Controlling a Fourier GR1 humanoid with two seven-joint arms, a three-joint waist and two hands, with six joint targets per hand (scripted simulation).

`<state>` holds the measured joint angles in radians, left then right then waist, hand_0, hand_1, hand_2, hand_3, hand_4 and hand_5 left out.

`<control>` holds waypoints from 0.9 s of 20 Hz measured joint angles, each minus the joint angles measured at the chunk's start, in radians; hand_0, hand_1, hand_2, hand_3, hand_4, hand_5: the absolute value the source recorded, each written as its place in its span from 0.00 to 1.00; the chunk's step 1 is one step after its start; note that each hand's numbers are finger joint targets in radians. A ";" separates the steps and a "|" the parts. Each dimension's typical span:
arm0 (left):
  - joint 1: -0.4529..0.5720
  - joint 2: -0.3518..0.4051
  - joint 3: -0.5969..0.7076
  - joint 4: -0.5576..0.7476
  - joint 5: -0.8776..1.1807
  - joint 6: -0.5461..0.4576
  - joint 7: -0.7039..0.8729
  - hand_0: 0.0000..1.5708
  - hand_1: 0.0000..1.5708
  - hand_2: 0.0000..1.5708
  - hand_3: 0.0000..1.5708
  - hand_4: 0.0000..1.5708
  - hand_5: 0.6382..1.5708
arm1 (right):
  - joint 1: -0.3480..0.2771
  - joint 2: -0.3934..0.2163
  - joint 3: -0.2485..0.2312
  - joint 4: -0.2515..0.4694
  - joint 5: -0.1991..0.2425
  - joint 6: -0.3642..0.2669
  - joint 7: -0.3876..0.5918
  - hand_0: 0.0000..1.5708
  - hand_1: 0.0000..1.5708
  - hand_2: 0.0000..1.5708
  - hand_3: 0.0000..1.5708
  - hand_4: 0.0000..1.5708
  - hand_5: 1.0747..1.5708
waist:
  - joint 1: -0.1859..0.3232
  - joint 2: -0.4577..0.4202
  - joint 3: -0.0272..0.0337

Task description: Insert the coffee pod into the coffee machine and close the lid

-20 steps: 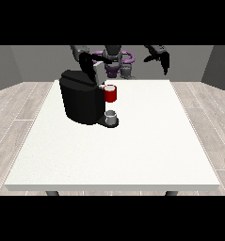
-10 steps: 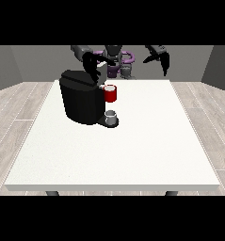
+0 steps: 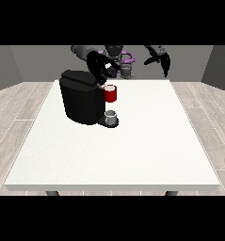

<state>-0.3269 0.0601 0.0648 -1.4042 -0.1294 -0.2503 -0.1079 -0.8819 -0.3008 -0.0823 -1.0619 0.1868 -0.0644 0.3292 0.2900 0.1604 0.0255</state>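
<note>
Toward the far left part of the white table (image 3: 132,155) stands the black coffee machine (image 3: 81,101), well back from the near edge and apart from the left edge, with a strip of bare white between its body and that side. Sticks out from its front, toward the view's right, a red pod holder or pod (image 3: 110,93) — cannot tell which, though it is the only red piece and sits at the machine's head, not on the tabletop. Directly below that, a small grey cup (image 3: 111,117) on the machine's base. Wide bare surface everywhere else — the whole near half and the right half of the table.

Above the machine's top, at the view's left, hovers one black hand (image 3: 100,68), fingers spread apart and reaching down toward the red piece; fingertips close above it, contact not clear. Holds nothing visible.

At the view's right, beyond the table's far edge and raised in the air, hangs the other hand (image 3: 159,58), fingers relaxed and pointing downward, apart from one another, touching nothing and well clear of the machine.

Behind both, at the far edge, the robot's torso (image 3: 119,59).
</note>
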 measured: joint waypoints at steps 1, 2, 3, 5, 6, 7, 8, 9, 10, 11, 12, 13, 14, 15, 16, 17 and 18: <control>-0.004 0.000 0.000 0.003 0.001 -0.002 0.002 0.00 0.00 0.00 0.00 0.25 1.00 | -0.003 -0.009 -0.002 -0.006 0.003 0.008 0.016 0.00 0.00 0.00 0.00 0.06 1.00 | 0.006 0.003 0.0020; -0.015 0.002 -0.002 0.001 0.002 -0.006 0.005 0.00 0.00 0.00 0.00 0.24 1.00 | -0.006 -0.018 -0.006 -0.014 0.007 0.008 0.037 0.00 0.00 0.00 0.00 0.09 1.00 | 0.017 0.010 0.0030; -0.026 0.002 -0.005 0.000 0.004 -0.011 0.005 0.00 0.00 0.00 0.00 0.25 1.00 | -0.009 -0.029 -0.012 -0.023 0.012 0.009 0.058 0.00 0.00 0.00 0.00 0.06 1.00 | 0.028 0.017 0.0042; -0.033 -0.004 -0.017 0.000 0.000 -0.014 0.000 0.00 0.00 0.00 0.00 0.27 1.00 | -0.011 -0.049 -0.017 -0.041 0.025 0.015 0.090 0.00 0.00 0.00 0.00 0.03 1.00 | 0.048 0.027 0.0073; -0.044 -0.003 -0.019 -0.001 -0.001 -0.016 0.000 0.00 0.00 0.00 0.00 0.27 1.00 | -0.017 -0.061 -0.020 -0.046 0.030 0.022 0.104 0.00 0.00 0.00 0.00 0.00 1.00 | 0.058 0.033 0.0091; -0.053 -0.003 -0.024 -0.002 0.001 -0.023 -0.002 0.00 0.00 0.00 0.00 0.27 1.00 | -0.023 -0.073 -0.026 -0.053 0.039 0.019 0.117 0.00 0.00 0.00 0.00 0.00 1.00 | 0.073 0.044 0.0105; -0.063 -0.006 -0.028 -0.002 0.003 -0.027 -0.001 0.00 0.00 0.00 0.00 0.28 1.00 | -0.033 -0.088 -0.031 -0.056 0.046 0.025 0.124 0.00 0.00 0.00 0.00 0.00 1.00 | 0.086 0.054 0.0123; -0.074 -0.006 -0.028 0.001 0.007 -0.032 0.000 0.00 0.00 0.00 0.00 0.25 1.00 | -0.040 -0.098 -0.035 -0.060 0.052 0.029 0.127 0.00 0.00 0.00 0.00 0.00 1.00 | 0.097 0.062 0.0144; -0.080 -0.006 -0.030 0.003 0.010 -0.038 0.002 0.00 0.00 0.00 0.00 0.23 1.00 | -0.044 -0.108 -0.039 -0.060 0.059 0.033 0.129 0.00 0.00 0.00 0.00 0.00 1.00 | 0.110 0.068 0.0168; -0.091 -0.010 -0.035 0.002 0.010 -0.040 0.004 0.00 0.00 0.00 0.00 0.23 1.00 | -0.060 -0.118 -0.048 -0.057 0.062 0.034 0.116 0.00 0.00 0.00 0.00 0.00 1.00 | 0.126 0.080 0.0164; -0.101 -0.007 -0.036 0.001 0.011 -0.044 0.003 0.00 0.00 0.00 0.00 0.25 1.00 | -0.070 -0.126 -0.055 -0.058 0.064 0.037 0.114 0.00 0.00 0.00 0.00 0.00 1.00 | 0.142 0.091 0.0159; -0.107 -0.009 -0.042 -0.001 0.009 -0.046 0.004 0.00 0.00 0.00 0.00 0.27 1.00 | -0.069 -0.133 -0.061 -0.060 0.065 0.041 0.128 0.00 0.00 0.00 0.00 0.00 1.00 | 0.156 0.097 0.0184; -0.115 -0.011 -0.045 -0.002 0.008 -0.047 0.006 0.00 0.00 0.00 0.00 0.27 1.00 | -0.074 -0.132 -0.074 -0.059 0.058 0.035 0.132 0.00 0.00 0.00 0.00 0.00 1.00 | 0.168 0.106 0.0210; -0.119 -0.014 -0.050 -0.001 0.008 -0.050 0.008 0.00 0.00 0.00 0.00 0.24 1.00 | -0.088 -0.134 -0.092 -0.056 0.050 0.022 0.130 0.00 0.00 0.00 0.00 0.00 1.00 | 0.181 0.112 0.0211; -0.125 -0.014 -0.051 -0.002 0.011 -0.054 0.007 0.00 0.00 0.00 0.00 0.23 1.00 | -0.106 -0.116 -0.082 -0.067 0.043 0.026 0.105 0.00 0.00 0.00 0.00 0.00 1.00 | 0.203 0.117 0.0121; -0.134 -0.013 -0.051 -0.002 0.013 -0.058 0.004 0.00 0.00 0.00 0.00 0.22 1.00 | -0.127 -0.096 -0.071 -0.080 0.037 0.026 0.079 0.00 0.00 0.00 0.00 0.00 1.00 | 0.223 0.127 0.0037; -0.141 -0.013 -0.051 -0.002 0.015 -0.060 -0.001 0.00 0.00 0.00 0.00 0.16 1.00 | -0.147 -0.081 -0.064 -0.088 0.031 0.027 0.053 0.00 0.00 0.00 0.00 0.00 1.00 | 0.237 0.141 -0.0030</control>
<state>-0.4682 0.0469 0.0137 -1.4061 -0.1148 -0.3103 -0.1085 -1.0287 -0.3819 -0.1463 -1.1498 0.2180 -0.0369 0.3823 0.5269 0.3017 0.0225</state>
